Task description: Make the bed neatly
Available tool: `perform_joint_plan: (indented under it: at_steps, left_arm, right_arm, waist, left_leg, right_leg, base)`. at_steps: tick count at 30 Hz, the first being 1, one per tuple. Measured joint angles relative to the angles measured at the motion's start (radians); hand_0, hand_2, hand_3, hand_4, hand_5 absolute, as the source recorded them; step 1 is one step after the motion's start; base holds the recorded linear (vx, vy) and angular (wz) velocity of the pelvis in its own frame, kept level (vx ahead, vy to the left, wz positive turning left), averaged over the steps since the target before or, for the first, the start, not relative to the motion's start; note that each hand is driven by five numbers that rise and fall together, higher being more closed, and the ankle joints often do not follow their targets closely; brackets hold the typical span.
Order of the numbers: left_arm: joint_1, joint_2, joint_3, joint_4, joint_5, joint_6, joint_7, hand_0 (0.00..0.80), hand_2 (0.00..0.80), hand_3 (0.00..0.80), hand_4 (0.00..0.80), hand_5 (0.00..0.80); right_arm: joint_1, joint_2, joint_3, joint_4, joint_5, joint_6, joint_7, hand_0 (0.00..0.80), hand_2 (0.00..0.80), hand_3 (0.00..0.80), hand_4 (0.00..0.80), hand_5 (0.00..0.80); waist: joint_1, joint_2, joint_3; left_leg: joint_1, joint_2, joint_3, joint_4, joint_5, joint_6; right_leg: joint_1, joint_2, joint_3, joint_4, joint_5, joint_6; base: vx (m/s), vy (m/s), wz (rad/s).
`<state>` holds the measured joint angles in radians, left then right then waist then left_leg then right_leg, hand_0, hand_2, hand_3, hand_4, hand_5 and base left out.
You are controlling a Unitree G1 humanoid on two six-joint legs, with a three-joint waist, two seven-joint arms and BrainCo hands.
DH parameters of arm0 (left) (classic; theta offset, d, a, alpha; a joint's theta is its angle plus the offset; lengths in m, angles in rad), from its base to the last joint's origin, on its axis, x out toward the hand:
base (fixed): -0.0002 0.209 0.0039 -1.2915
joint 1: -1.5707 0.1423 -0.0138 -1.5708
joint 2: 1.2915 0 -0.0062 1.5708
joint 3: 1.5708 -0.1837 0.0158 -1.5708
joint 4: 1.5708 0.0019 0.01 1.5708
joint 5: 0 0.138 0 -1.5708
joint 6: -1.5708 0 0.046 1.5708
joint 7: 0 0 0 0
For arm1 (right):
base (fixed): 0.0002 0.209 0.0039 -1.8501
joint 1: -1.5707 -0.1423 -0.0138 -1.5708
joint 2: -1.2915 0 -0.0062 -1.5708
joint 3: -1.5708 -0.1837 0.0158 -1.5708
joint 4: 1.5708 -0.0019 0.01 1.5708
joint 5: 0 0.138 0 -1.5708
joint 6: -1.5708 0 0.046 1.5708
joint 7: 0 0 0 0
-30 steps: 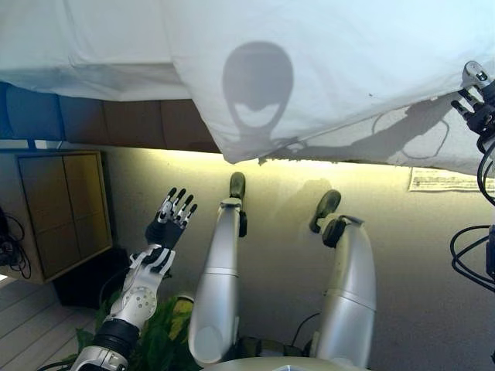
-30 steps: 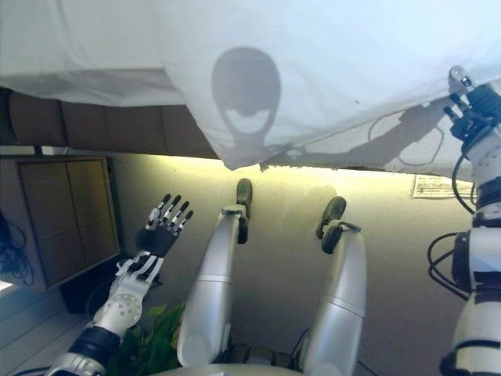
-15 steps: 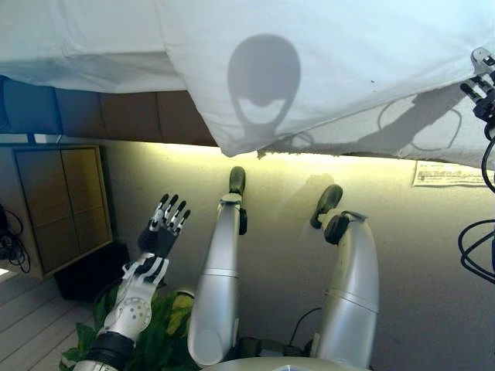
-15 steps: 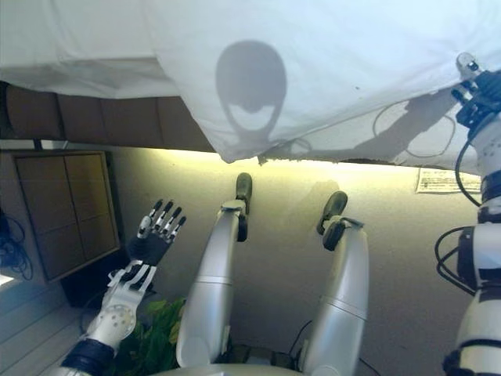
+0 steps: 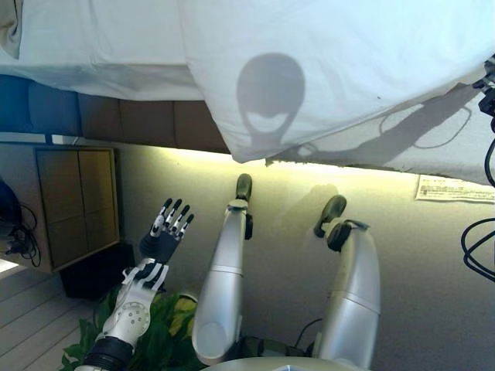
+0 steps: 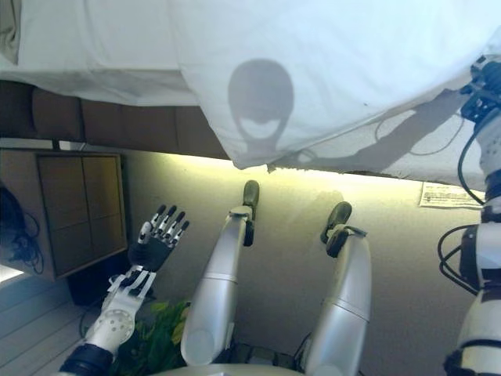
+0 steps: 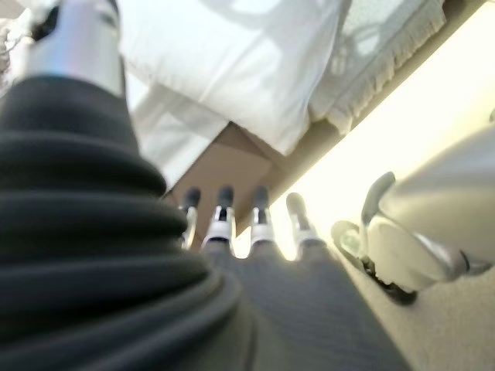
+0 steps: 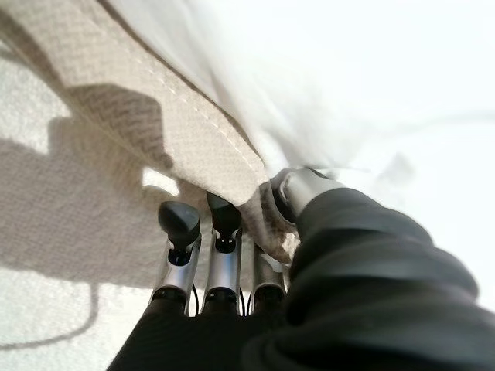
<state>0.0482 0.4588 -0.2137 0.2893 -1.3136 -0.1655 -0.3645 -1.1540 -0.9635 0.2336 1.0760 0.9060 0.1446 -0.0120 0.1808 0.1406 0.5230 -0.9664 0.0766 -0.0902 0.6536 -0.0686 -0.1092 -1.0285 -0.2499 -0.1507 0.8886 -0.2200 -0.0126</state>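
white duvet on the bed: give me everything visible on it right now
The white duvet is plain, soft cloth, lightly creased, covering the top of the bed. One corner droops over the bed's near edge to a point, hanging free above the floor. Under its edge lies a beige woven blanket with a stitched hem. The right hand is at the duvet's edge, fingers reaching in under the blanket's hem; it grips the blanket. The left hand is open, well clear, touching nothing.

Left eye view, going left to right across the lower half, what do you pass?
Wooden cabinet → left hand, fingers straight, over a green plant → two silver robot legs.
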Motion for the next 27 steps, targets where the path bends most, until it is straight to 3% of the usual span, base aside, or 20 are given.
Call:
perform_joint_plan:
  at_steps: [9,20,27]
  left_arm:
    - [-0.004,-0.001,-0.002,0.009,0.003,0.034,0.001,0.000,0.000,0.000,0.000,0.000]
    - [-0.074,-0.002,-0.035,0.091,0.045,0.071,0.012,0.000,0.000,0.000,0.000,0.000]
    - [-0.119,-0.010,-0.041,0.163,0.063,0.087,0.012,0.000,0.000,0.000,0.000,0.000]
  right_arm:
    - [0.020,-0.004,0.000,0.030,-0.052,0.039,0.097,0.800,0.800,0.800,0.800,0.800]
    - [0.048,0.001,0.010,0.044,-0.061,0.071,0.229,0.800,0.800,0.800,0.800,0.800]
    - [0.070,0.026,0.010,0.045,-0.068,0.109,0.281,0.800,0.800,0.800,0.800,0.800]
  waist:
    - [-0.006,-0.001,0.000]
    - [-0.031,-0.010,0.001]
    - [-0.030,-0.035,0.001]
  left_leg:
    - [0.159,0.003,0.028,-0.082,0.007,-0.005]
    - [0.370,-0.011,0.067,-0.264,0.069,0.026]
    - [0.487,-0.020,0.082,-0.367,0.106,0.037]
  right_leg:
    - [0.178,0.000,-0.003,-0.130,0.042,0.040]
    - [0.401,0.003,-0.007,-0.352,0.143,0.085]
    - [0.523,0.005,-0.011,-0.470,0.189,0.103]
  base:
    - [-0.006,0.102,-0.05]
    - [-0.040,0.097,-0.03]
    - [-0.004,0.060,-0.02]
